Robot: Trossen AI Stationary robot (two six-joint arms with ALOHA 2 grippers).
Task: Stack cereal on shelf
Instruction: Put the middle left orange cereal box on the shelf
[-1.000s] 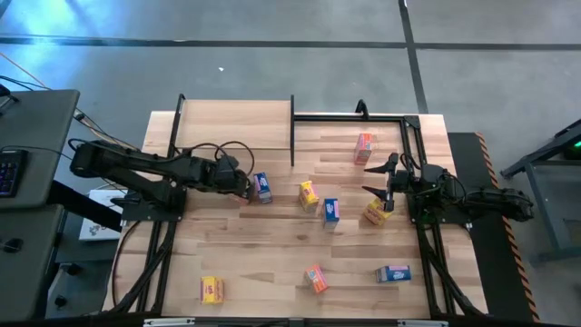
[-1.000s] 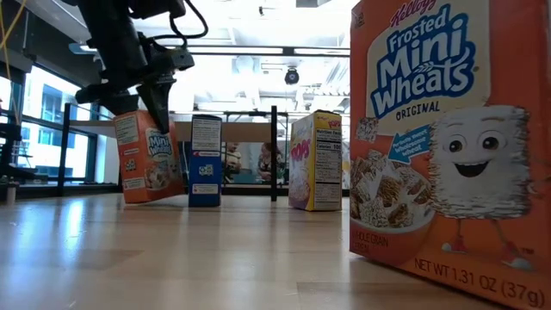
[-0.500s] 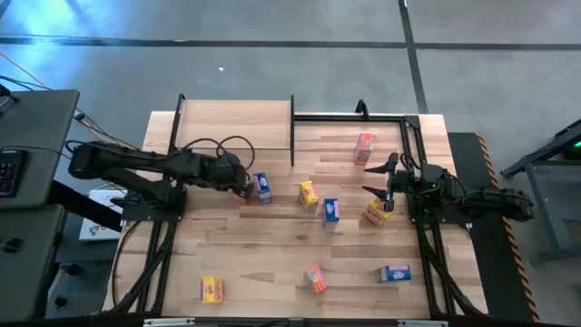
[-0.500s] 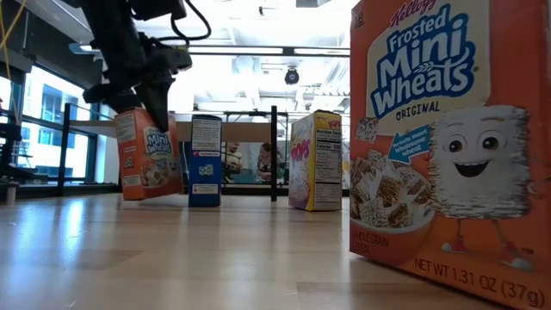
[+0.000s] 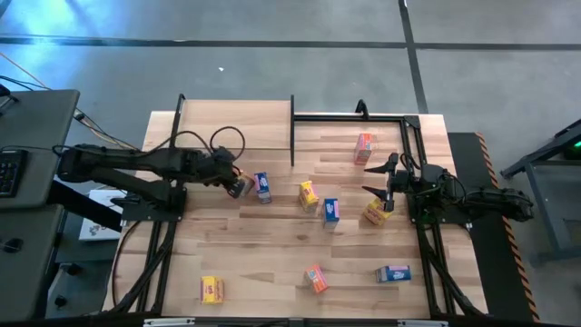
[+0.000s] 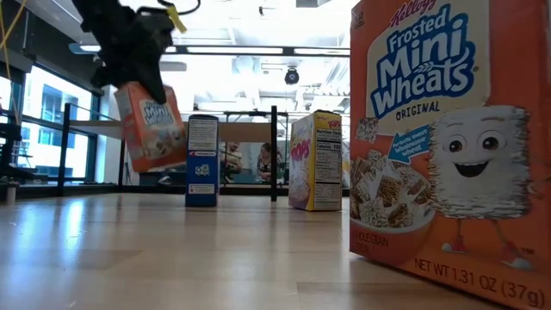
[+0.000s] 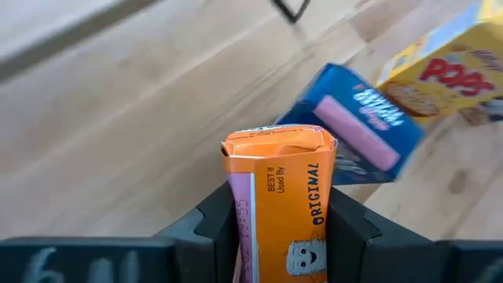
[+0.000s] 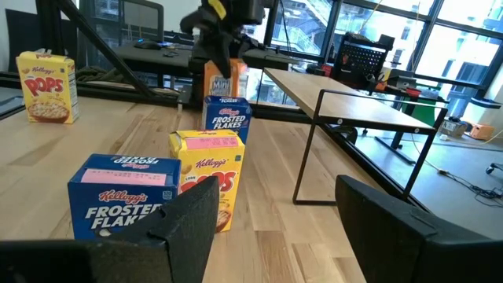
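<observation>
Left claw (image 5: 241, 185) clamped and raised; right claw (image 5: 379, 180) spread.

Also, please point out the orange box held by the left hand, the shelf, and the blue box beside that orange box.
orange box (image 7: 284, 208), left wrist view, side panel
shelf (image 5: 234, 124), high view, bare plank top
blue box (image 6: 203, 160), low view, side panel

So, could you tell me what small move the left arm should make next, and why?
Probably carry the orange box up and toward the shelf. The left hand is shut on it, and the low view shows it tilted and clear of the table, so only the transfer remains.
</observation>
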